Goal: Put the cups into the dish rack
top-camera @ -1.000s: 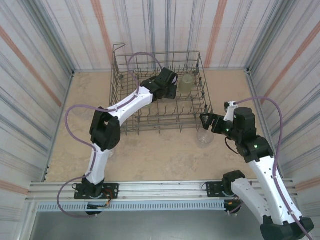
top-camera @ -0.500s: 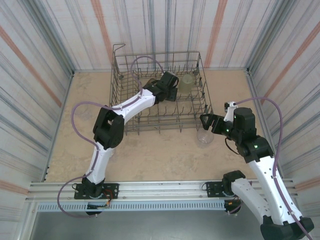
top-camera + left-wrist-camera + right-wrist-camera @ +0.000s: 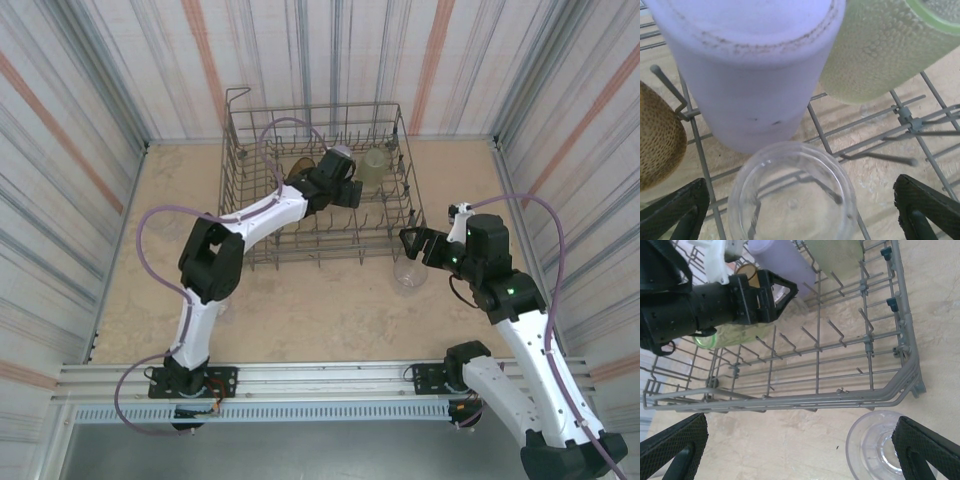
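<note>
In the left wrist view my left gripper point(image 3: 800, 217) is open inside the dish rack point(image 3: 818, 124), and a clear cup point(image 3: 792, 192) stands on the wires between its fingers, touching neither. Just beyond are a lavender cup point(image 3: 755, 75), a yellow-green cup point(image 3: 885, 50) and an amber cup point(image 3: 657, 135). From above, the left gripper point(image 3: 351, 190) reaches into the rack point(image 3: 310, 262) beside the yellow-green cup point(image 3: 373, 168). My right gripper point(image 3: 413, 240) is open above another clear cup point(image 3: 408, 272), which stands on the table outside the rack's near right corner point(image 3: 905, 385), also seen as the clear cup point(image 3: 880, 447).
Striped walls close in the table on three sides. The rack's upright tines point(image 3: 810, 335) and raised corner loop point(image 3: 237, 97) stick up around the left arm. Tabletop with clear cups on it lies between the rack and the arm bases.
The left gripper has opened and let go of the clear cup in the rack, and its arm shifted slightly. The right arm has not moved.
</note>
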Available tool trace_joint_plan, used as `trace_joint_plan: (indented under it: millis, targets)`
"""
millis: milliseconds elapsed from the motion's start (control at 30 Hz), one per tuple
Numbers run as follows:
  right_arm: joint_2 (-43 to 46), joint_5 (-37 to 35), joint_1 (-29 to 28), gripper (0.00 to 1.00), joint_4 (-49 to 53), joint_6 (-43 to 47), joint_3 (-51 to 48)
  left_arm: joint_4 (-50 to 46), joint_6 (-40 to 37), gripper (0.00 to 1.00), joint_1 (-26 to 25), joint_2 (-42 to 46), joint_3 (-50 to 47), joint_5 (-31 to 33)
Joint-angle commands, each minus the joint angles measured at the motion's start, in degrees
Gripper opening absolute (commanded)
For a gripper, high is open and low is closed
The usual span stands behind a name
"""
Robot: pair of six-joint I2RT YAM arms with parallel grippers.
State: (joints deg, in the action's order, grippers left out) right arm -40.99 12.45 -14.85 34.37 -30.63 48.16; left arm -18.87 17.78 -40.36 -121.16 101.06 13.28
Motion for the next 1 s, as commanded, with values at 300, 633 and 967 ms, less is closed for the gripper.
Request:
trace_joint_plan:
  millis: [300, 633, 967]
  targets:
    - [0.56, 1.09, 0.42, 0.99, 4.28, -1.02, 4.70, 3.14, 0.82, 0.99, 0.18, 10.42, -3.93, -0.87]
    - [-0.04, -0.21, 0.36, 0.99, 7.33, -2.33, 4.32, 5.66, 0.53, 0.99, -0.25, 22.25, -8.62, -2.29]
    - [-1.61, -2.11, 0.36, 0.99, 10.11, -2.77, 3.30, 0.81, -1.66, 0.99, -0.24, 29.68, -11.67, -2.96]
